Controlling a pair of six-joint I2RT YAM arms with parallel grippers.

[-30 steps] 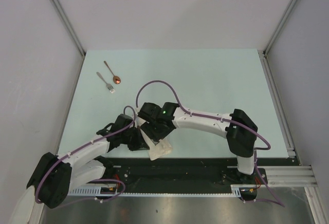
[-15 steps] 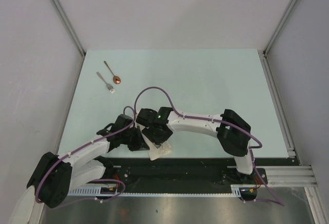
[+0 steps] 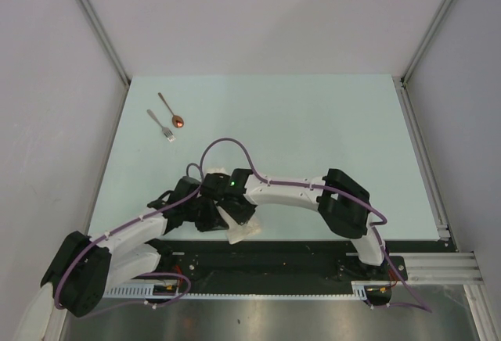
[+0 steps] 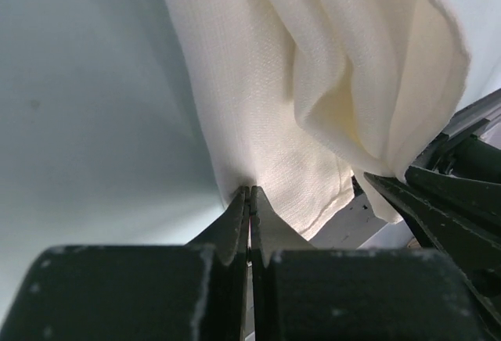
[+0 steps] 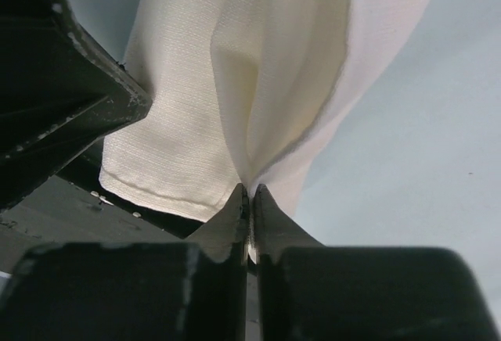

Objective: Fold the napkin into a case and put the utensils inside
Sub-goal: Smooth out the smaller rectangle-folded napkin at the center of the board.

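The cream-white napkin (image 3: 243,229) lies bunched at the table's near edge, partly over the rim, between both arms. My left gripper (image 4: 250,190) is shut, pinching the napkin (image 4: 266,122) at its edge. My right gripper (image 5: 250,188) is shut too, nipping a fold of the napkin (image 5: 203,98). In the top view both grippers meet over the cloth and hide most of it. The fork (image 3: 161,125) and the copper-bowled spoon (image 3: 171,111) lie side by side at the far left of the table, apart from both arms.
The pale green table (image 3: 313,138) is walled by grey panels on the left, back and right. A black rail (image 3: 297,259) runs along the near edge below the napkin. A purple cable (image 3: 227,144) loops above the right wrist.
The right arm drew nearer and leftward onto the napkin, and its gripper went from open to shut on a fold. The left gripper kept its hold and did not move.
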